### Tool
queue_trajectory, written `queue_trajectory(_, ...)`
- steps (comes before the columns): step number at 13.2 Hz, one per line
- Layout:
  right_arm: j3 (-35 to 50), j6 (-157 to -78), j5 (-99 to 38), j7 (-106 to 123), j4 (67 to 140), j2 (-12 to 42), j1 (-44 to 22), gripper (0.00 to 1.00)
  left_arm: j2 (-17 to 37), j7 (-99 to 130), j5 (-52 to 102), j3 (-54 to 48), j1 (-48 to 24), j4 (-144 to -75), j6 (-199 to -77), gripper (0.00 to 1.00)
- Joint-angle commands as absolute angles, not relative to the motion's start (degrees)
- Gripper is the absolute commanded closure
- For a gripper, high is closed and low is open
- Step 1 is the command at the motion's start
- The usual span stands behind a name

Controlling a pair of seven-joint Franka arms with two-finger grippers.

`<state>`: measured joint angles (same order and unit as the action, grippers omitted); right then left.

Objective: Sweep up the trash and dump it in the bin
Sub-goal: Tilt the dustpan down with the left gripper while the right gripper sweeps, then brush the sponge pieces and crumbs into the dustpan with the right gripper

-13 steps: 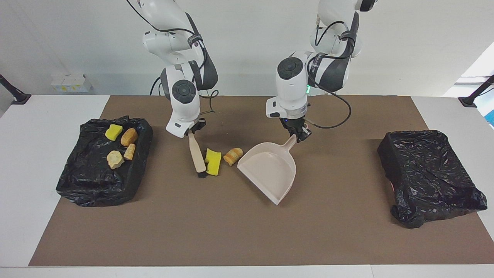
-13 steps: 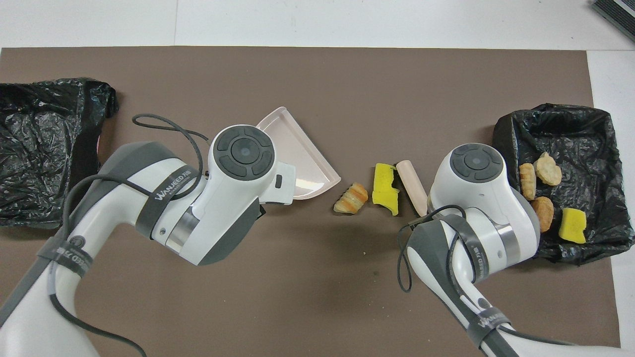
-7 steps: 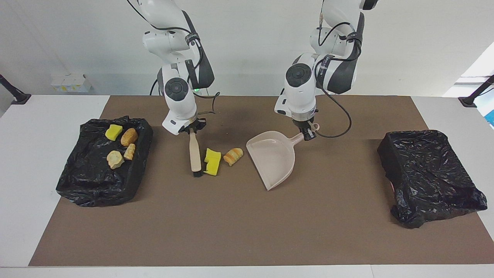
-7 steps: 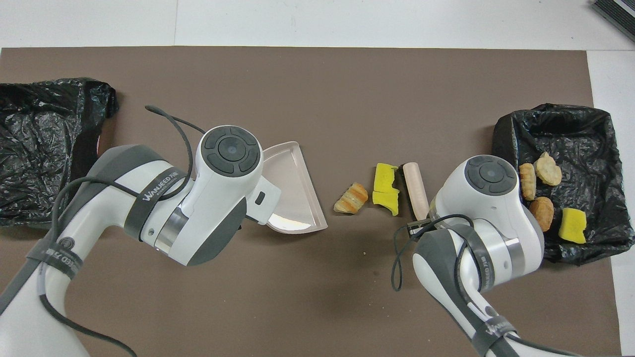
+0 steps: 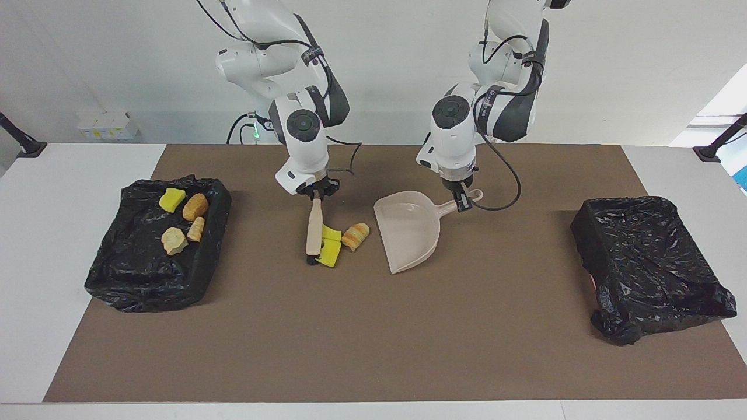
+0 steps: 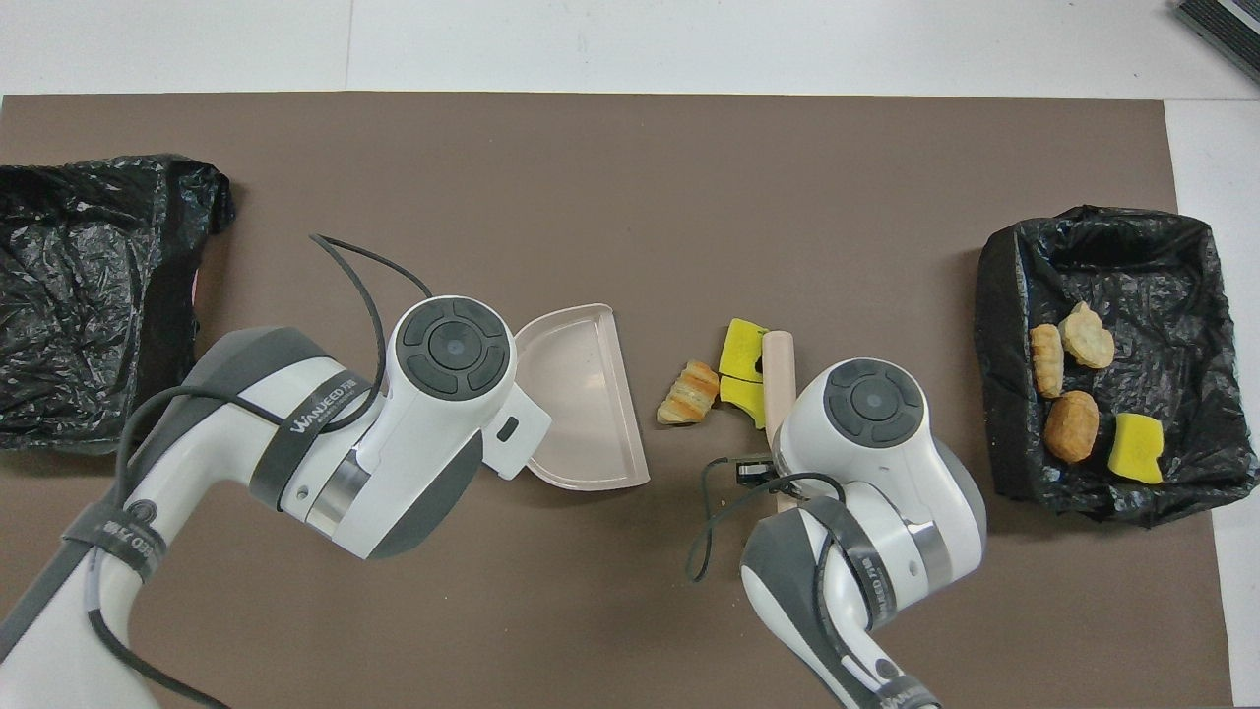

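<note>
Three scraps of trash lie on the brown mat: two yellow sponge chunks (image 5: 330, 245) (image 6: 740, 370) and an orange-brown bread piece (image 5: 355, 236) (image 6: 689, 392). My right gripper (image 5: 316, 196) is shut on the handle of a wooden brush (image 5: 313, 232) (image 6: 779, 366), whose bristle end presses against the sponge chunks. My left gripper (image 5: 462, 202) is shut on the handle of the beige dustpan (image 5: 411, 230) (image 6: 581, 394), which rests on the mat with its mouth toward the bread piece. The black-lined bin (image 5: 134, 192) (image 6: 1004, 295) at the right arm's end holds several scraps.
A second black-lined bin (image 5: 648, 262) (image 6: 89, 286) sits at the left arm's end of the table. In the overhead view both arms' wrists cover their grippers. The brown mat (image 5: 373, 338) is bare farther from the robots than the dustpan.
The right arm has swung the brush toward the dustpan, pushing the sponge chunks slightly closer to the bread. The left arm has drawn the dustpan nearer to the robots and turned its mouth toward the scraps.
</note>
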<state>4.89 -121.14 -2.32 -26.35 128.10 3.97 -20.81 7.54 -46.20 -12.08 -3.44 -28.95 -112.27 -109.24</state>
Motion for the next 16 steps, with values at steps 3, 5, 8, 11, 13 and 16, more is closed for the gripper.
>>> queue_trajectory(3,5.4,-123.3,-8.6,-23.2,124.6,7.0,-27.8,1.00,5.8,-45.0,-12.7,-3.5,-30.3,-115.9,-111.9,1.00)
queue_trajectory(5,5.4,-123.5,-10.6,-21.8,123.3,8.2,-31.3,1.00,5.4,-45.0,-12.7,-3.5,-30.6,-116.6,-111.8,1.00)
queue_trajectory(8,5.4,-123.9,-21.0,-15.0,121.1,9.0,-33.0,1.00,5.2,-44.9,-12.7,-3.5,-30.6,-116.7,-111.6,1.00)
queue_trajectory(11,5.3,-122.1,-21.4,-14.8,119.4,9.4,-33.0,1.00,4.9,-44.9,-12.6,-3.6,-30.6,-117.7,-112.1,1.00)
queue_trajectory(13,4.6,-118.3,-20.1,-14.8,119.4,8.5,-32.1,1.00,4.8,-44.9,-12.6,-3.6,-30.6,-117.7,-111.7,1.00)
queue_trajectory(16,4.7,-112.6,-15.4,-15.3,119.4,5.0,-28.1,1.00,4.9,-44.9,-12.6,-4.0,-30.6,-115.8,-108.1,1.00)
